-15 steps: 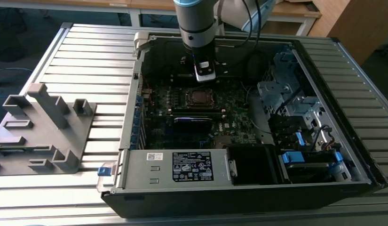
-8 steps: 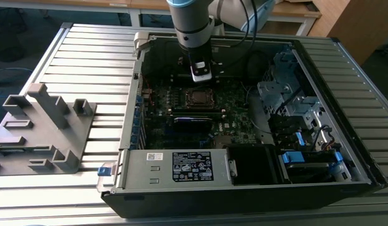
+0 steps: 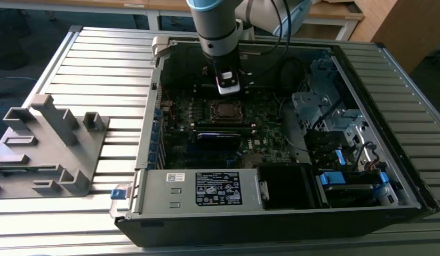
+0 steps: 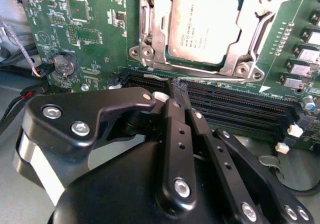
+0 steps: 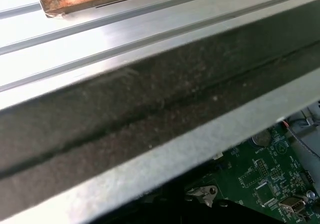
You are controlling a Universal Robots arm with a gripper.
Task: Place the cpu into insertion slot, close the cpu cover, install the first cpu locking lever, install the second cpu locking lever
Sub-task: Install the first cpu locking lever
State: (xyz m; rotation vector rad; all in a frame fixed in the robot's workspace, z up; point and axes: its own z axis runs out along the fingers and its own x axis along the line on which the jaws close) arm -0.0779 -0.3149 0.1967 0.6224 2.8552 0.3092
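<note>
The cpu (image 4: pixel 202 26) lies flat in its socket on the green motherboard, its silver-tan top showing through the window of the cpu cover (image 4: pixel 152 34), which is folded down over it. A thin metal locking lever (image 4: pixel 215 78) runs along the socket edge nearest my gripper. My gripper (image 4: pixel 178 88) is shut, its black fingers (image 4: pixel 172 119) pressed together, the tip right at that lever and beside the memory slots. In the exterior view the gripper (image 3: pixel 228 88) hangs inside the open computer case just behind the socket (image 3: pixel 225 110).
Black memory slots (image 4: pixel 235 106) and a coin battery (image 4: pixel 63 64) lie close to the gripper. The case wall (image 5: pixel 150 134) crosses the first wrist view. A power supply (image 3: pixel 205 189), drive bays (image 3: pixel 334 128) and a grey fixture (image 3: pixel 49 144) on the slatted table surround the work area.
</note>
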